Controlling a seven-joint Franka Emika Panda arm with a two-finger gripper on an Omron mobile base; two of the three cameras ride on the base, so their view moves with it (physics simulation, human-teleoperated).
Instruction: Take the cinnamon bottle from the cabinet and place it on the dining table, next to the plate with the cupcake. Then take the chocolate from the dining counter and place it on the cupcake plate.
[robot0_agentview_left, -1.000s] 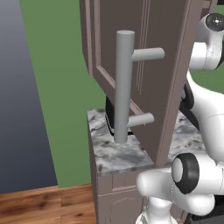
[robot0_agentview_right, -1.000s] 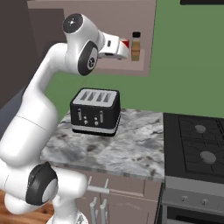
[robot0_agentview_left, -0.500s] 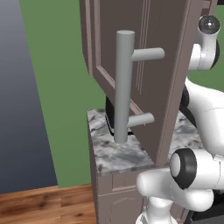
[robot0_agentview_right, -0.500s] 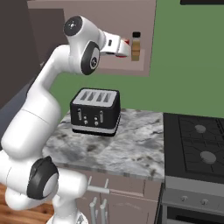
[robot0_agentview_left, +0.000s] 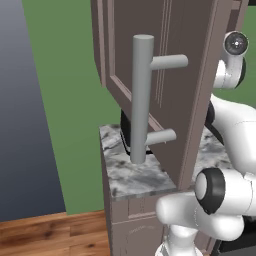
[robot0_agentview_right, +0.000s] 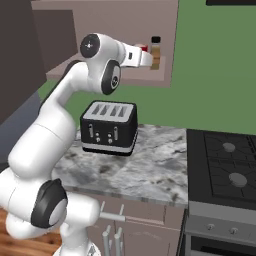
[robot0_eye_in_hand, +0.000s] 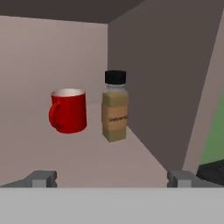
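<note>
The cinnamon bottle (robot0_eye_in_hand: 115, 107), amber with a black cap, stands upright on the shelf of the open cabinet (robot0_agentview_right: 120, 79), near its right wall. My gripper (robot0_eye_in_hand: 111, 178) is open and level with the shelf, a short way in front of the bottle, which is centred between the two fingertips (robot0_eye_in_hand: 41, 177). In the right base view the gripper (robot0_agentview_right: 152, 60) reaches into the cabinet just left of the bottle (robot0_agentview_right: 156, 50). The cabinet door (robot0_agentview_left: 165, 65) with its grey bar handle (robot0_agentview_left: 141, 100) is swung open. The dining table, plate, cupcake and chocolate are out of view.
A red mug (robot0_eye_in_hand: 68, 110) stands just left of the bottle on the same shelf. Below the cabinet, a black-and-silver toaster (robot0_agentview_right: 110, 127) sits on the marble worktop (robot0_agentview_right: 150, 170). A stove (robot0_agentview_right: 225, 165) adjoins it on the right.
My hand has crept a little further right into the cabinet, toward the bottle. The jaws have stayed open, and the bottle and mug have not moved.
</note>
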